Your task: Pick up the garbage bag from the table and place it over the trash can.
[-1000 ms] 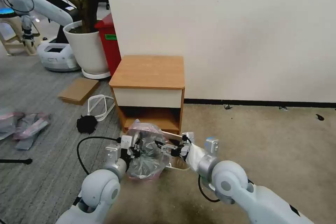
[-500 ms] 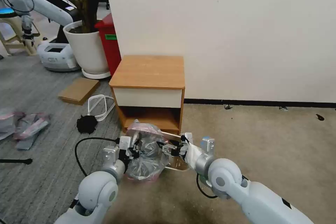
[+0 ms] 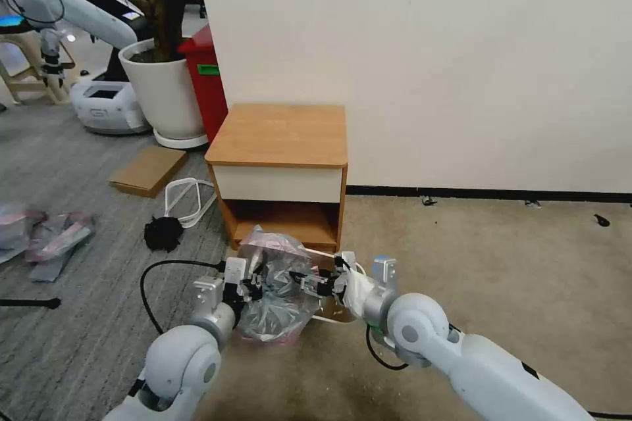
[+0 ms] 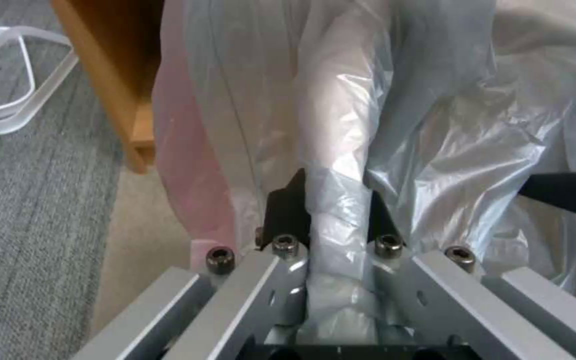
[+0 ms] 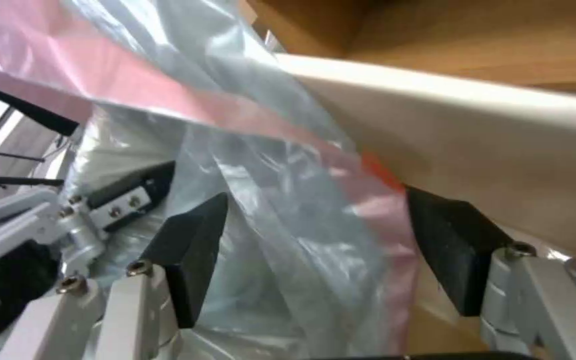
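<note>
The garbage bag (image 3: 276,289), crinkly grey film with a pinkish rim, hangs between my two grippers low in front of the table (image 3: 280,138). The cream trash can (image 3: 334,311) stands on the floor partly under and behind the bag; its rolled rim (image 5: 468,115) runs close to my right fingers. My left gripper (image 4: 336,192) is shut on a bunched fold of the garbage bag (image 4: 341,125). In the head view the left gripper (image 3: 253,286) sits at the bag's left side. My right gripper (image 3: 309,283) (image 5: 316,192) is open, with bag film and pink rim (image 5: 288,165) lying between its spread fingers.
Left of the table stand a red bin (image 3: 207,79) and a large white plant pot (image 3: 164,89). On the grey carpet lie cardboard (image 3: 148,170), a white frame (image 3: 187,197), a black clump (image 3: 162,233) and a heap of pink-grey bags (image 3: 46,233). A black cable (image 3: 148,283) loops by my left arm.
My right arm has shifted a little left, bringing its gripper closer against the bag. The left gripper has kept its hold and barely moved.
</note>
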{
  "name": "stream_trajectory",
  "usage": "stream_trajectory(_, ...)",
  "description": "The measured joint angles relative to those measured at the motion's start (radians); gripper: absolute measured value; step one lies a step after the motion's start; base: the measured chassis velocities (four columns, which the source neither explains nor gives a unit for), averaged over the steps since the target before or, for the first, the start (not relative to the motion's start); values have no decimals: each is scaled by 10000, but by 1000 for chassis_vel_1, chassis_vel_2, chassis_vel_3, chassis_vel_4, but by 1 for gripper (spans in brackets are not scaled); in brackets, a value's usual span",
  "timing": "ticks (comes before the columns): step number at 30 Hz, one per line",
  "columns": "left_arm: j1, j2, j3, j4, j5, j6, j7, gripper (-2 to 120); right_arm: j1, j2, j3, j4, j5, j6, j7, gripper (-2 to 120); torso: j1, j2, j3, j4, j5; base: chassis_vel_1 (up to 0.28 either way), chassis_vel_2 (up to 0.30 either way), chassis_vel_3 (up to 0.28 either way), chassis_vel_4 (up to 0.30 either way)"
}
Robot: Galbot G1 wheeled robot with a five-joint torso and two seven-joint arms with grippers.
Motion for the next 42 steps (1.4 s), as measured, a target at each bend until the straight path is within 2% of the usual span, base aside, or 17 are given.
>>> stream_trajectory(4,16,-17,4,-7,10,-8,15,5,42,42,-30,-23,29,23,-20,67,1,0,0,0,0,0,0,0,0)
stream_trajectory(11,13,7,17,-11,13,-10,17,5,13,97,-68,-28,15,275,-111,54,0,0,0,0,0,0,0,0,0)
stream_trajectory(13,14,11,26,-11,14,-9,17,5,8,94,-70,-28,9,331,-211,48,0,0,0,0,0,0,0,0,0)
stream_trajectory(14,14,12,34,-11,17,-10,18,5,4,76,-77,-28,5,375,-318,42,1,0,0,0,0,0,0,0,0)
stream_trajectory(15,14,12,34,-11,17,-10,18,5,4,76,-77,-28,5,375,-318,42,1,0,0,0,0,0,0,0,0)
stream_trajectory(18,11,12,46,-10,19,-9,18,5,-21,23,-126,-28,-42,598,-624,28,0,0,0,0,0,0,0,0,0)
stream_trajectory(20,11,12,46,-10,19,-10,18,5,-30,17,-126,-28,-47,625,-672,28,0,0,0,0,0,0,0,0,0)
stream_trajectory(22,11,12,50,15,20,-15,18,5,-103,-39,-123,-19,-96,810,-916,11,1,0,-1,0,1,0,0,0,0)
stream_trajectory(23,11,12,50,15,20,-15,18,5,-103,-39,-123,-19,-96,810,-916,11,1,0,-1,0,1,0,0,0,0)
stream_trajectory(25,4,4,56,72,21,-29,19,5,-147,-123,-120,49,-203,993,-1060,2,1,0,0,0,0,0,0,0,0)
stream_trajectory(42,-125,-207,168,658,146,-155,16,5,-711,-1042,686,1121,-858,1148,-818,0,0,0,0,-1,0,0,0,0,0)
